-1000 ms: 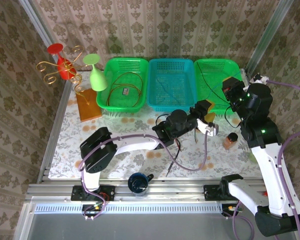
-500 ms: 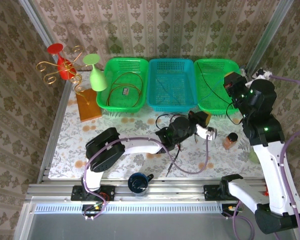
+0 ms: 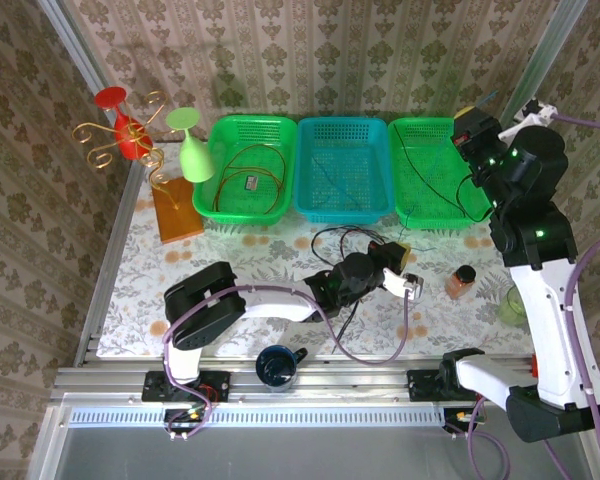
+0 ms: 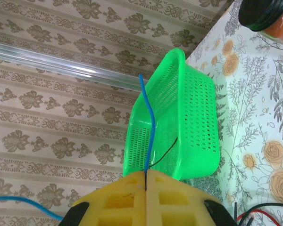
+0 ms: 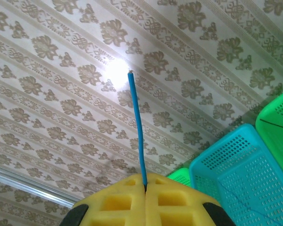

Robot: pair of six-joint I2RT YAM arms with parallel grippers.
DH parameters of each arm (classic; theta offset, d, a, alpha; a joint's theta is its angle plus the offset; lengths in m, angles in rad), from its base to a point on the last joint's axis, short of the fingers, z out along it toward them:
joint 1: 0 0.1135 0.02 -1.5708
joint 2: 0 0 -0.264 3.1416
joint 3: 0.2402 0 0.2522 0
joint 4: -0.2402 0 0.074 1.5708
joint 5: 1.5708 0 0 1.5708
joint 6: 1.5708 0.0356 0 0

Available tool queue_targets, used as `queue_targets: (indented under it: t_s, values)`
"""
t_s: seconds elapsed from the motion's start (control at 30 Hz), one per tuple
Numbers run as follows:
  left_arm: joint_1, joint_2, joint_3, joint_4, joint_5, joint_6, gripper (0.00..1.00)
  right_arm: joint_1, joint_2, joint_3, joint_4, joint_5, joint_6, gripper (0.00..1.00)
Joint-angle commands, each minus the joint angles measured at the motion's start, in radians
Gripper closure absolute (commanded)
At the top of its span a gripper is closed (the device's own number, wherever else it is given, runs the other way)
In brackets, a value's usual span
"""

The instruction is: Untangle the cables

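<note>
My left tool pinches a blue cable, arm low across the bench. My right tool clamps a blue strand, arm raised at the far right corner.

Left basket, middle basket and right basket side by side along the back of the table, wooden block left of them, glass stand behind it, cables before the middle basket, jar to their right, mug at near edge.
</note>
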Motion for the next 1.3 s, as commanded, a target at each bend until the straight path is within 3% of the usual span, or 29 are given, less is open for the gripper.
queue_targets:
  t_s: [0.0,0.87,0.9,0.93,0.97,1.03,1.17,1.27]
  values:
    - [-0.016,-0.017,-0.024,0.018,-0.032,-0.032,1.0,0.0,0.005,0.048,0.055,0.034,-0.044,1.0]
    - [-0.025,-0.005,-0.076,0.039,-0.094,-0.11,1.0,-0.002,0.022,0.13,0.065,0.028,-0.106,1.0]
    - [-0.025,-0.012,-0.066,0.037,-0.08,-0.102,0.94,-0.002,0.025,0.115,0.064,0.019,-0.093,1.0]
    - [-0.025,-0.02,-0.046,0.028,-0.07,-0.093,0.66,0.0,0.025,0.088,0.069,0.011,-0.072,1.0]
    - [-0.025,-0.025,-0.033,0.02,-0.061,-0.081,0.48,0.0,0.025,0.062,0.078,0.006,-0.054,1.0]
    - [-0.026,-0.03,-0.021,0.024,-0.053,-0.035,0.01,0.0,0.027,0.012,0.101,0.002,-0.031,1.0]
    - [-0.025,-0.039,-0.056,0.026,-0.058,0.005,0.0,0.0,0.062,-0.016,0.114,0.002,-0.023,1.0]
    - [-0.026,-0.061,-0.089,0.065,-0.124,-0.012,0.0,0.0,0.102,-0.01,0.128,-0.019,-0.016,1.0]
